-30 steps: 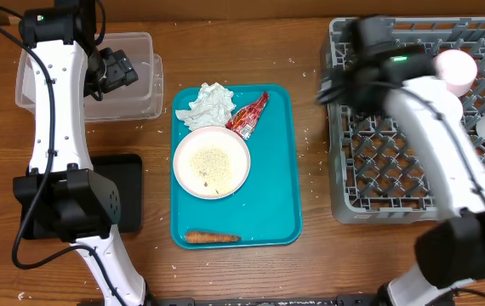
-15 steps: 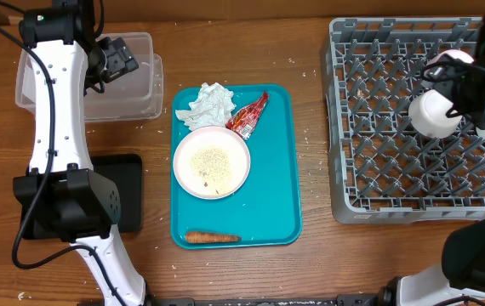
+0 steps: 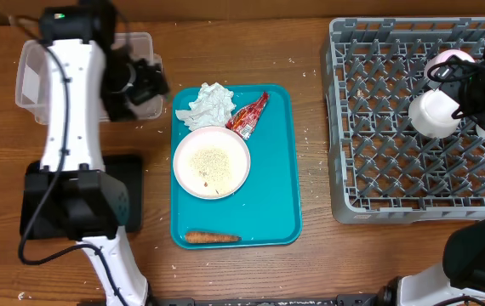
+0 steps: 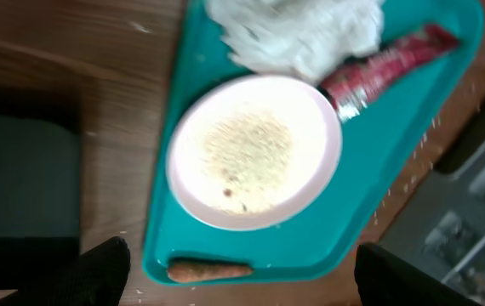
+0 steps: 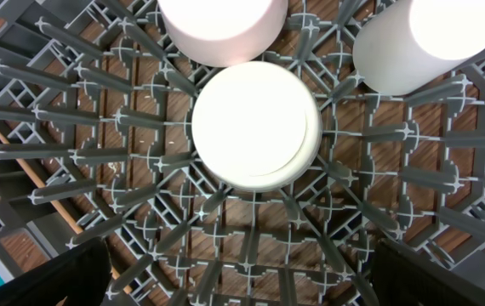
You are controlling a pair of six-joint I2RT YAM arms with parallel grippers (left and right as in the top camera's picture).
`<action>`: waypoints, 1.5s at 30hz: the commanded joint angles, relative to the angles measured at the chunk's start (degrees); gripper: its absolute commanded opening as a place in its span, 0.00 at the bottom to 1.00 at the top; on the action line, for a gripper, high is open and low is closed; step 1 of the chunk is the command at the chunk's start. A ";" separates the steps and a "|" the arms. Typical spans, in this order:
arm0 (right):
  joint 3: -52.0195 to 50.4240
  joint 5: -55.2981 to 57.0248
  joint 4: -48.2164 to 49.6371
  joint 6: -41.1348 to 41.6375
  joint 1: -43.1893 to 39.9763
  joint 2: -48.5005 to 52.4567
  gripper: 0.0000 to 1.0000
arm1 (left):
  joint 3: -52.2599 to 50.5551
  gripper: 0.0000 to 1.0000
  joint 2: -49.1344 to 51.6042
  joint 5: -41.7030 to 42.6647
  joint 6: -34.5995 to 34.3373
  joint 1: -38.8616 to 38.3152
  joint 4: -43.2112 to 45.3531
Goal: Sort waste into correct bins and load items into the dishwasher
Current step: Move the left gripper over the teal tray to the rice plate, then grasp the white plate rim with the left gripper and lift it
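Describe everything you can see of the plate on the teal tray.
The plate is round, pale pink-white and glossy, lying flat and face up on the teal tray. Loose white rice and a small brown speck sit on its middle. The crumpled napkin and red wrapper meet its far rim; the carrot lies apart.

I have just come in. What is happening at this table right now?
A robot is clearing up after a meal. Its right gripper hangs open over the grey dish rack, above a white bowl sitting among the pegs. It holds nothing. The left gripper, also open and empty, is at the clear tub beside the teal tray. There the plate of rice, napkin, red wrapper and carrot are not yet sorted.
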 commanded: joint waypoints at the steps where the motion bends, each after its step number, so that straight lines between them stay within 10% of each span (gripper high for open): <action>1: 1.27 0.44 0.13 0.44 0.00 -1.29 1.00 | -0.68 0.88 -0.37 1.84 3.72 -7.23 -0.22; 15: 1.27 0.44 0.13 0.44 0.00 -1.29 1.00 | -0.76 0.87 -0.52 -14.25 -8.72 -32.00 -0.22; 45: 1.27 0.44 0.13 0.44 0.00 -1.29 1.00 | -25.03 0.85 0.07 -15.32 -18.10 -33.66 26.62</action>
